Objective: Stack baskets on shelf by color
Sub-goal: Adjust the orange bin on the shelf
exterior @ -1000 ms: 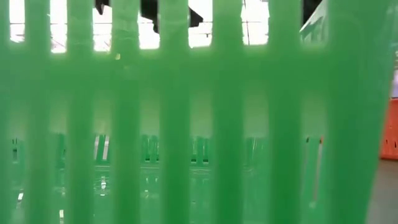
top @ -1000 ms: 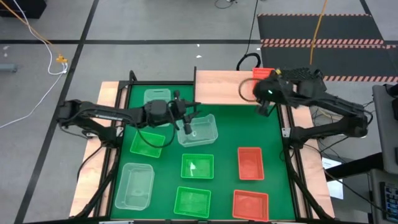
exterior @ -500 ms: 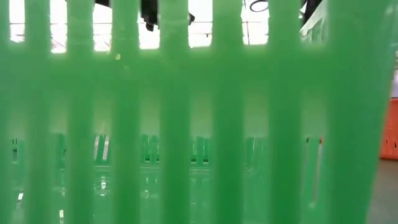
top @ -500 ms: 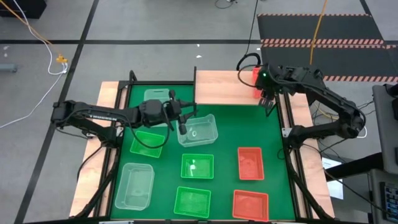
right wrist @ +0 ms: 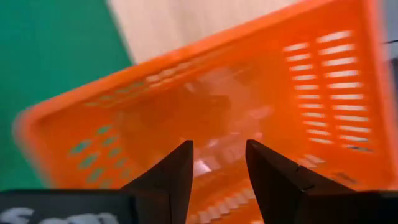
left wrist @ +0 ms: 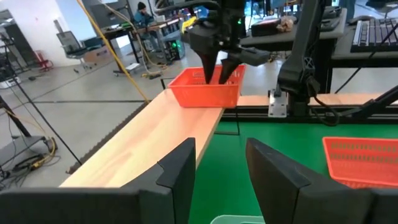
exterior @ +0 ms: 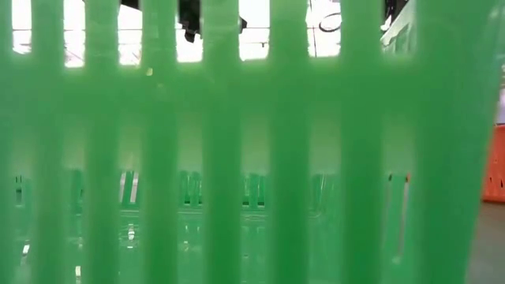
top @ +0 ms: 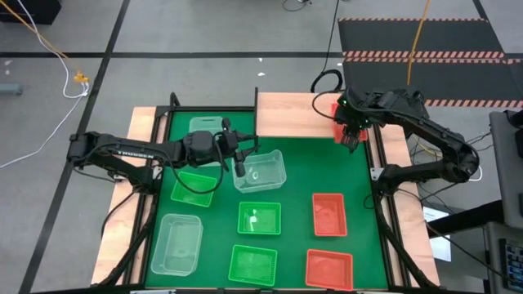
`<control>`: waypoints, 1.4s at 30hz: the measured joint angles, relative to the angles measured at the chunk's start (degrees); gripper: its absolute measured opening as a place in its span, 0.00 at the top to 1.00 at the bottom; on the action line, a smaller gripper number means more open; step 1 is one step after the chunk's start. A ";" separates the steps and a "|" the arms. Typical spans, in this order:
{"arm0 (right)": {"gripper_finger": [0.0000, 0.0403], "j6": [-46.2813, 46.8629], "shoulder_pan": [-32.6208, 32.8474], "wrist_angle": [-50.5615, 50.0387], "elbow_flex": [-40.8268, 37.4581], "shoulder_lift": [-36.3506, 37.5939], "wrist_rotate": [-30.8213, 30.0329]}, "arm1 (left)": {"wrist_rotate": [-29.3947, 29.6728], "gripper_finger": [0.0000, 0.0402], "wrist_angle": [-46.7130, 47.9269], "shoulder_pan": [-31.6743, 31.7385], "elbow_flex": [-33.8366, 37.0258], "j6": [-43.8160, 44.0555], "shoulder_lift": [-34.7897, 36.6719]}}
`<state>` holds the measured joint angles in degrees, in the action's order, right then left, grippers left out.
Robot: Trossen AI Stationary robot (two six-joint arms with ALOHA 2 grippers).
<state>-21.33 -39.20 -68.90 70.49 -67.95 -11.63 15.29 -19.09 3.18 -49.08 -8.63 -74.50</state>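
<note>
An orange basket sits on the right end of the shelf, a pale unpainted plank along the far edge of the bench. The basket is thin moulded plastic with a thick rim and rows of short slots through its walls and floor. The right claw hangs over it, its two dark fingers parted a little and pointing down into the open basket; they hold nothing that shows. In the right wrist view the orange floor fills the gap between those fingers, glossy and blurred.

The left claw is over the green mat, high above the far-left corner of a clear basket; its fingers stand apart, and they pinch nothing. A second clear basket lies at the mat's far-left, a third near-left — all see-through with faint slotted floors. Three green baskets lie on the mat: one left of centre, one in the middle, one at the near edge. Two more orange ones lie on the right side. The low view is blocked by green slotted plastic right against the lens.

No writing can be read.
</note>
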 joint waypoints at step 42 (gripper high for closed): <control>0.97 -1.41 7.04 1.57 -10.95 14.00 14.26 | 1.24 0.39 -13.65 -0.70 0.02 -5.35 -10.25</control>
<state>-22.74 -32.16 -67.33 59.55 -53.94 2.64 16.53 -32.74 2.48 -49.06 -13.97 -84.75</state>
